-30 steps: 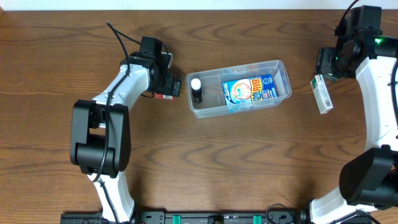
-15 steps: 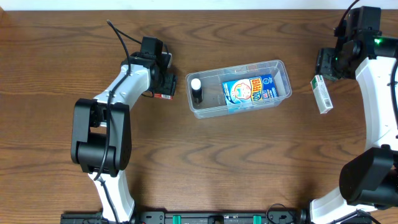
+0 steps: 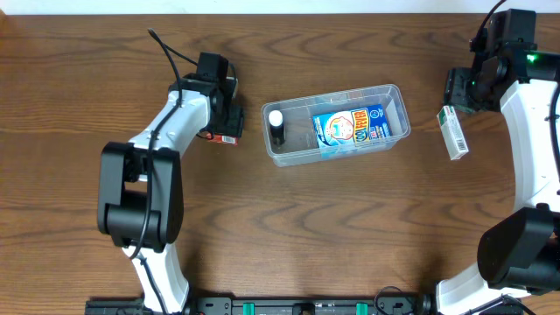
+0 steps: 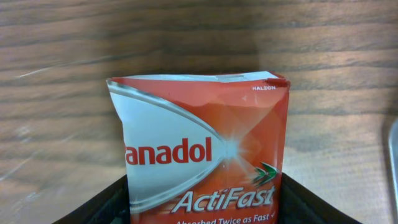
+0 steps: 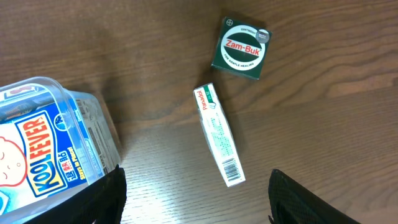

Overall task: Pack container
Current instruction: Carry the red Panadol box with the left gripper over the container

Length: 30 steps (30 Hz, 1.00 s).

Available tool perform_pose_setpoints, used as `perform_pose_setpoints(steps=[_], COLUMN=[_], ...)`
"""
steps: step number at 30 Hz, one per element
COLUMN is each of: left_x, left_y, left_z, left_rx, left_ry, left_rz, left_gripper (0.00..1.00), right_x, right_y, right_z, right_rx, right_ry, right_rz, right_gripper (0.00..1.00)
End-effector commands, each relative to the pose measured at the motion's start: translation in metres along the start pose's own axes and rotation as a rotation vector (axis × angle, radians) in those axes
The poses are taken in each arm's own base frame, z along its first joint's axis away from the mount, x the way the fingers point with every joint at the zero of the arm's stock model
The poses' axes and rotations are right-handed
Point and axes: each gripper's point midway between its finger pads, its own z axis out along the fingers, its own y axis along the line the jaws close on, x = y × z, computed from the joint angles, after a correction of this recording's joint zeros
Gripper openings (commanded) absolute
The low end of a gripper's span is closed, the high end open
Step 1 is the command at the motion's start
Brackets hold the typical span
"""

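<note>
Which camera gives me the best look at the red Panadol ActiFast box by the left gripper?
Left wrist. The red Panadol ActiFast box fills the frame, label readable, in the left gripper. Overhead shows only a red sliver of it under that gripper. The right wrist view misses it.

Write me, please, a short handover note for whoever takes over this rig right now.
Left claw: looks closed on the red Panadol ActiFast box, just left of the container.
Right claw: open and empty, beyond the container's right end.
Done: the white-capped bottle and the Kool Fever pack lie in the container.
Left to pack: the red box, plus the green-and-white Panadol box and the Zam-Buk box, both on the table to the container's right.
</note>
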Motion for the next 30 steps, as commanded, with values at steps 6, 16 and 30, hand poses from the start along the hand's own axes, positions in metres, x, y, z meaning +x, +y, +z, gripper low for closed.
perform_pose_setpoints(steps=[6, 16, 30], left_x=[-0.030, -0.030, -0.015], left_y=[0.007, -0.042, -0.128], left_z=[-0.100, -0.197, -0.187], left_rx=[-0.034, 0.081, 0.092], left_ry=[-0.222, -0.426, -0.428], left_rz=[-0.132, -0.207, -0.257], left_gripper=[0.68, 0.68, 0.64], right_x=[0.002, 0.001, 0.014], right_y=[-0.003, -0.003, -0.001], right_z=[0.002, 0.002, 0.013], right_rx=[0.010, 0.010, 0.000], right_ry=[0.007, 0.003, 0.041], right_rz=[-0.004, -0.004, 0.001], right_gripper=[0.71, 0.72, 0.73])
